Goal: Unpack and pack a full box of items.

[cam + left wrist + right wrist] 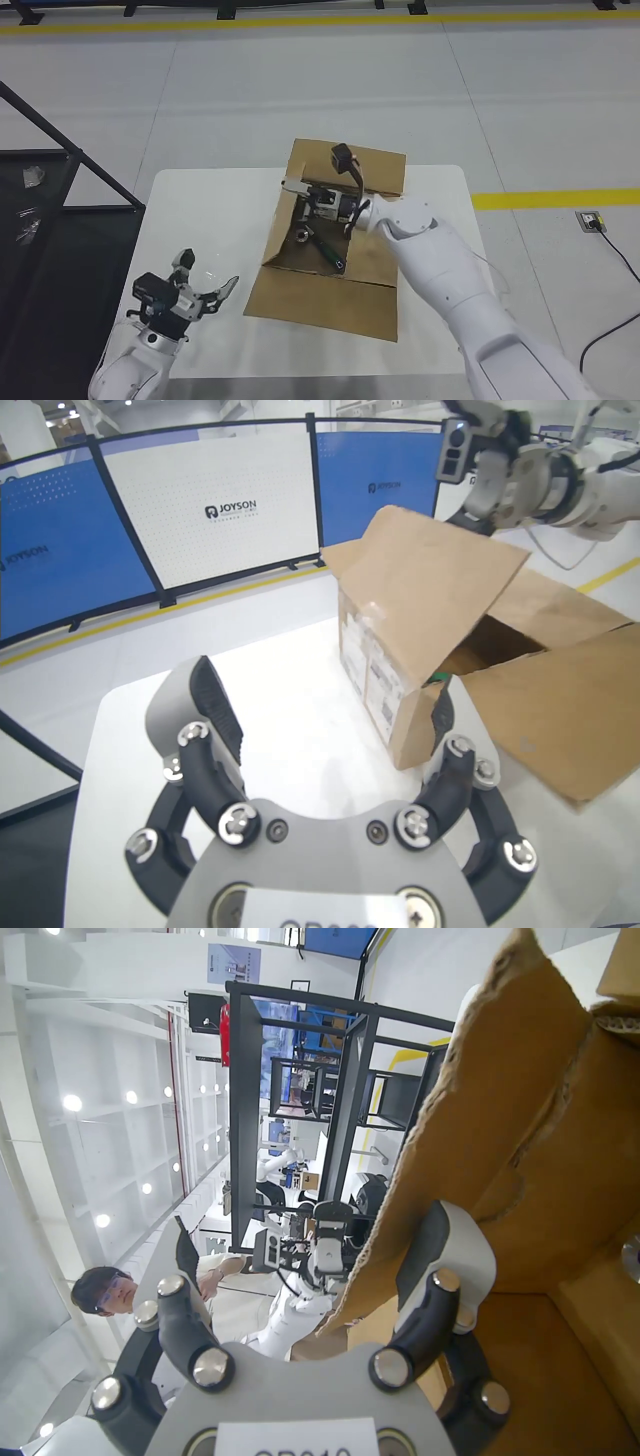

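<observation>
Fingers (440, 1248) of the right gripper (307, 1223): spread apart, gripping nothing. They straddle the ragged upper edge of the box's left flap (475, 1103), one finger on the inner side with its dark pad just beside the cardboard, the other on the outer side and apart from it. Fingers (215, 700) of the left gripper (324, 680): also spread, nothing between them, over the near-left part of the table (300, 640) and near the box's near-left corner; they do not touch it. Box (320, 298): brown cardboard, open, on the white table (210, 210), centre to right, with the near and far flaps folded outward and the left flap (425, 590) raised and tilted over the opening. Top view: right gripper (308, 192) at the far-left part of the opening, its arm crossing the box from the near right; left gripper (208, 272) by the table's near-left edge; on the box bottom, a small silver round item (300, 236) and a dark elongated tool (326, 248), green in part. Left wrist view: box (415, 720) from outside, pale labels (380, 685) on its left wall, the right gripper (470, 517) at the raised flap's top edge, a speck of green (440, 676) at the opening. Right wrist view: the box's inner wall (525, 1353) beyond the flap.
</observation>
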Controlling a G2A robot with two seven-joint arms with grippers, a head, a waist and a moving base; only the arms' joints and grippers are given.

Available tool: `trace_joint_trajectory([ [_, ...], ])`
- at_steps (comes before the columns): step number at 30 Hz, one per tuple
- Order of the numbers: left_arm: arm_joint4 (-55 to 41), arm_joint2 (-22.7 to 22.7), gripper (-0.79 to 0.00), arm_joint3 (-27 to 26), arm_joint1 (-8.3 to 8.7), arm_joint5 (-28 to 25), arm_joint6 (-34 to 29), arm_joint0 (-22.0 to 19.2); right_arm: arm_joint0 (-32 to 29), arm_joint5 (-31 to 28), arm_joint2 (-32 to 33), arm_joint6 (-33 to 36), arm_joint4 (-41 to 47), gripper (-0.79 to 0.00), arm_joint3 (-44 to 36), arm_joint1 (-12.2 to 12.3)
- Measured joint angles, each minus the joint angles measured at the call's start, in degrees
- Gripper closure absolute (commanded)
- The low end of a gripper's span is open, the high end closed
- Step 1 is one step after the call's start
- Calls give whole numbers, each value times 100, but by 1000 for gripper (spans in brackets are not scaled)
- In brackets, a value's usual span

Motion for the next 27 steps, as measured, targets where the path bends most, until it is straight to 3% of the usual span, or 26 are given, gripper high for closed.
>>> trace_joint_trajectory([
  [6, 216, 384, -785, -241, -47, 295, -298, -236, 103, -147, -120, -207, 15, -785, 55, -154],
  [14, 107, 823, -785, 31, -151, 952, -732, -827, 229, -381, -232, 93, 68, -785, 218, -306],
  [19, 308, 814, -785, 216, -172, 1372, -625, -946, 291, -660, -257, 292, -31, -785, 369, -333],
  [27, -122, 378, -785, 417, -149, 1293, -555, -834, 190, -1304, -42, 463, -81, -785, 449, -184],
])
